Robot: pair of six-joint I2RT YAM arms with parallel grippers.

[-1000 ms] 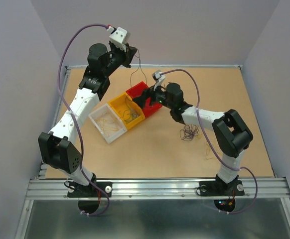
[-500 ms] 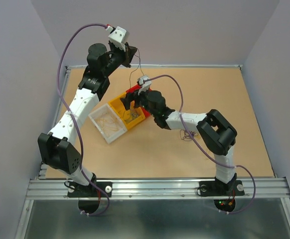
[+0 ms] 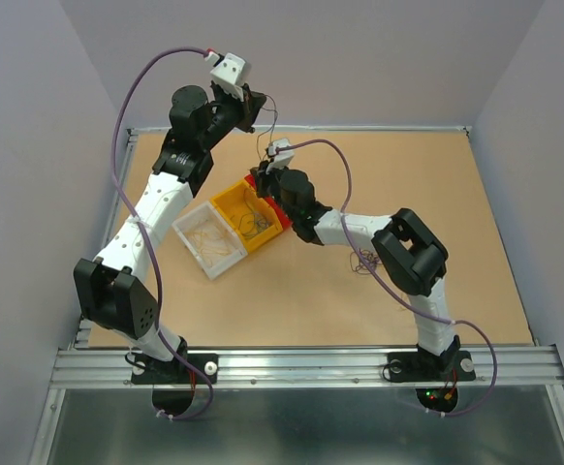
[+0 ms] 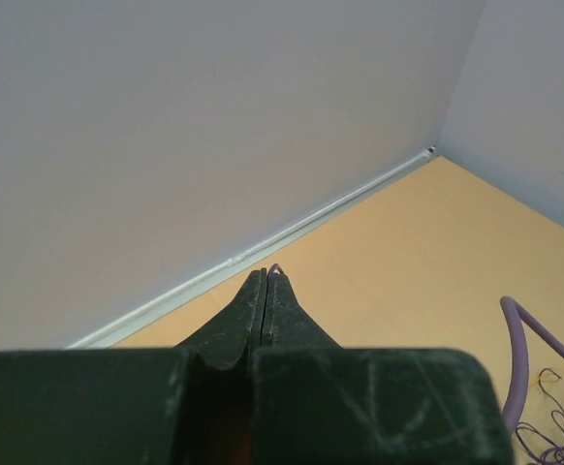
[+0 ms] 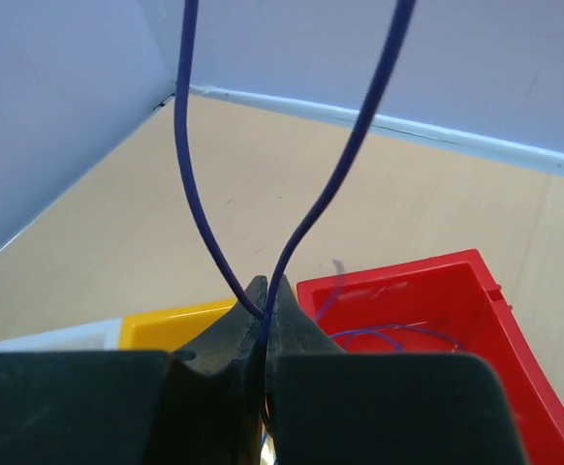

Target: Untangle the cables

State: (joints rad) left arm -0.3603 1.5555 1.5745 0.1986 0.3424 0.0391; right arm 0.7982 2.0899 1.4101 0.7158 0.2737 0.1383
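A thin purple cable (image 3: 273, 124) hangs from my left gripper (image 3: 260, 100), which is raised high near the back wall and shut on its top end. In the left wrist view a purple sliver shows at the left gripper's (image 4: 266, 274) closed tips. My right gripper (image 3: 262, 176) is over the bins, shut on the same purple cable (image 5: 360, 131); two strands rise from its closed jaws (image 5: 267, 291). A loose clump of cables (image 3: 367, 260) lies on the table under the right forearm, partly hidden, and shows again as the clump (image 4: 553, 438) in the left wrist view.
Three small bins stand in a diagonal row: white bin (image 3: 207, 239), yellow bin (image 3: 246, 215) with thin wires in it, and red bin (image 5: 437, 310) holding purple wire, mostly hidden under the right arm from above. Walls close in the back and sides.
My right gripper has swung left from over the red bin to the hanging purple cable and closed on it. The left arm has stayed raised, still shut.
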